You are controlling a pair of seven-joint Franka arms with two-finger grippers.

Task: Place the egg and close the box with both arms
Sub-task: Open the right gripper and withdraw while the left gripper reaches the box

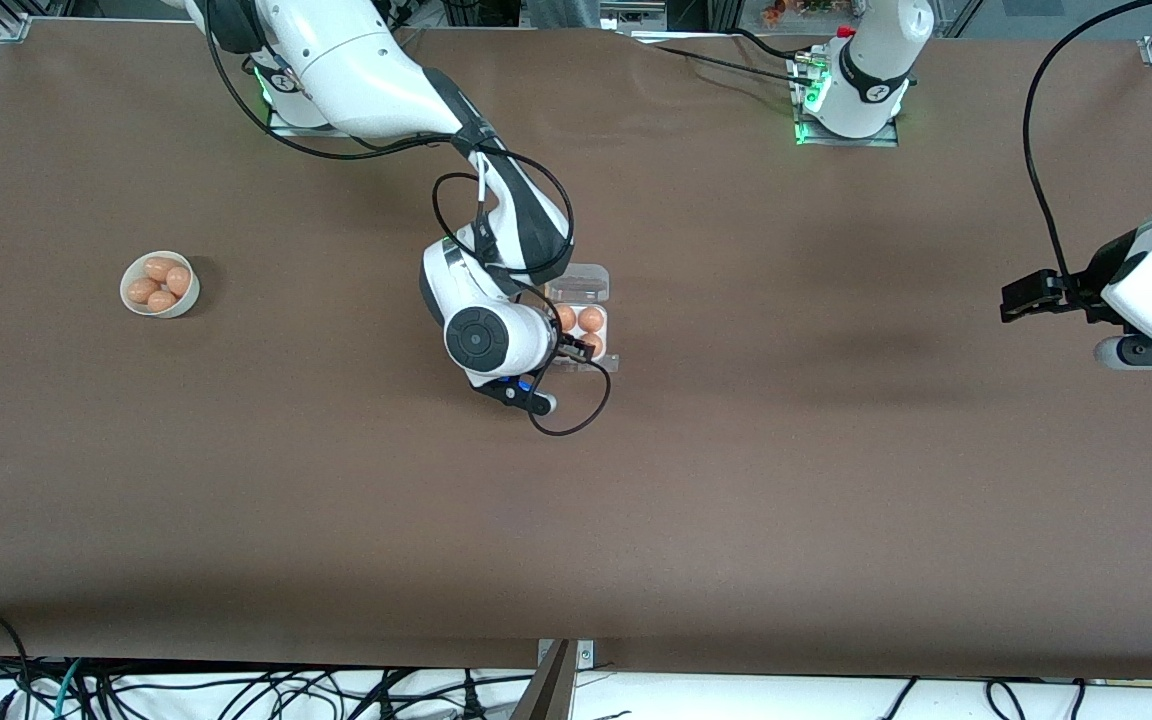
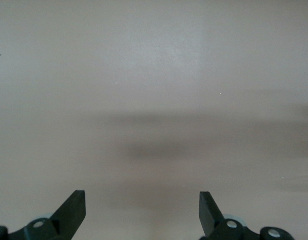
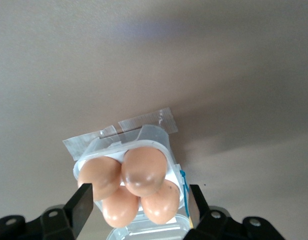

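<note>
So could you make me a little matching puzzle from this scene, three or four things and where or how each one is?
Things:
1. Round white bowl
2. Small white egg carton with clear hinged lid
3. Left arm's black end effector
4. Right arm's black end effector

States:
A. Open, over bare brown table, waiting
B. Holds four tan-orange eggs, lid open
C. Fingers apart, right over the carton
D. Holds spare eggs, toward the right arm's end

Pairs: 1-D, 2-B, 3-A, 4-C
</note>
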